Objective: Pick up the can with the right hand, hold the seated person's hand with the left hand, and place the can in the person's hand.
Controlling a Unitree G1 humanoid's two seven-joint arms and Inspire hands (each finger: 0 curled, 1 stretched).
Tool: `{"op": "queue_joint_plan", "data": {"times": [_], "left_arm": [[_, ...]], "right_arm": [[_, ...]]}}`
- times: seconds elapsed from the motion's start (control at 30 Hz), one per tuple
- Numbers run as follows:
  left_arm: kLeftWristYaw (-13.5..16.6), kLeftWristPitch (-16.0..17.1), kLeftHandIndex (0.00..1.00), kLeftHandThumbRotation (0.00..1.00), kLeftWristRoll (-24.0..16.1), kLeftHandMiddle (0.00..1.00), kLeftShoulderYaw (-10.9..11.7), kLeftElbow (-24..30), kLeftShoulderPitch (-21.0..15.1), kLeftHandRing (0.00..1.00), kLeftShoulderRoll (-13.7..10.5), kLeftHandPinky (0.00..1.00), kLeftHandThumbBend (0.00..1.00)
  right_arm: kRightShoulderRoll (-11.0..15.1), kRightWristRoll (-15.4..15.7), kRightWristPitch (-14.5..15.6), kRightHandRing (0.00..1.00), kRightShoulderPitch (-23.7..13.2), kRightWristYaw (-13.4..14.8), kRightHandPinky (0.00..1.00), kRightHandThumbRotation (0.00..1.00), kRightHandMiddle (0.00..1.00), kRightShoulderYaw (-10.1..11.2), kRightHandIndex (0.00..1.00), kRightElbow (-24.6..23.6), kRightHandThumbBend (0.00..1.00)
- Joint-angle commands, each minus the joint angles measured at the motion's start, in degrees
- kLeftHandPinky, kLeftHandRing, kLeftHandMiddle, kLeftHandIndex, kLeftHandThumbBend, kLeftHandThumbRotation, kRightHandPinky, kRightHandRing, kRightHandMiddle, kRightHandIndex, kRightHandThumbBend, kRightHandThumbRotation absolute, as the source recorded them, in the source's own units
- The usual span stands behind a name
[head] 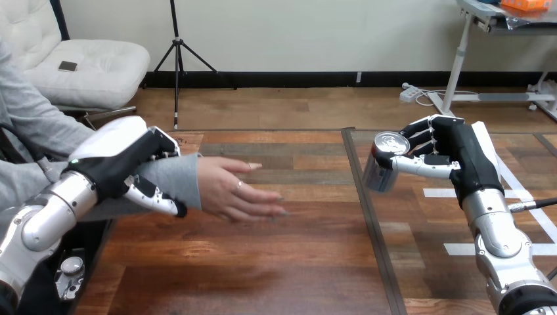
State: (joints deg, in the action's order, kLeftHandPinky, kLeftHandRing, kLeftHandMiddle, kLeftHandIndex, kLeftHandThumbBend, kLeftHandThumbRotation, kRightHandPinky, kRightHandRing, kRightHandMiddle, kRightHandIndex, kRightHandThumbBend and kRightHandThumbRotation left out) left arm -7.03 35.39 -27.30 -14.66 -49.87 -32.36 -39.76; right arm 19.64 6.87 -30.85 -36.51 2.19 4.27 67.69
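The brown wooden plank counter [263, 262] lies bare across the lower middle of the frame. At the left of the frame the robot's left hand [125, 164] sits on the person's grey-sleeved wrist [174, 180]. Its fingers are curled over the top of the sleeve and its thumb is hooked under it, so it clasps the wrist. Past that clasp, the person's hand [233, 190] reaches toward the middle of the frame just above the counter, fingers stretched out and pointing right. Whether the palm is turned up enough to receive anything is hard to tell. Further back, at the right of the frame, the robot's right hand [453, 154] grips the silver cylindrical metal can [384, 167] clear of the counter, with fingers wrapped round one side and the thumb pressed on the other. The can is tilted, its long axis leaning so that the lid faces the upper right. The can lies to the right of the person's hand and well apart from it, with a dark seam in the counter between them. The right arm probably has to carry the can leftward and slightly down, righting it on the way.
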Motion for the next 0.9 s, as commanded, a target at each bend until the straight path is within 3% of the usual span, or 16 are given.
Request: {"op": "queue_joint_plan", "data": {"times": [0.0,0.87], "left_arm": [[-0.3,0.0,0.34,0.00,2.6,0.32,2.2,4.6,-2.9,0.24,0.9,0.18,0.77],[-2.4,-1.2,0.36,0.00,2.4,0.35,2.3,6.3,-2.3,0.28,1.4,0.21,0.81]], "right_arm": [[-0.4,-0.4,-1.7,0.36,-6.8,0.1,0.34,0.00,0.41,0.0,0.43,-3.4,0.82],[-1.9,0.4,-1.7,0.37,-7.9,-0.3,0.35,0.00,0.42,-1.8,0.43,-3.3,0.80]]}}
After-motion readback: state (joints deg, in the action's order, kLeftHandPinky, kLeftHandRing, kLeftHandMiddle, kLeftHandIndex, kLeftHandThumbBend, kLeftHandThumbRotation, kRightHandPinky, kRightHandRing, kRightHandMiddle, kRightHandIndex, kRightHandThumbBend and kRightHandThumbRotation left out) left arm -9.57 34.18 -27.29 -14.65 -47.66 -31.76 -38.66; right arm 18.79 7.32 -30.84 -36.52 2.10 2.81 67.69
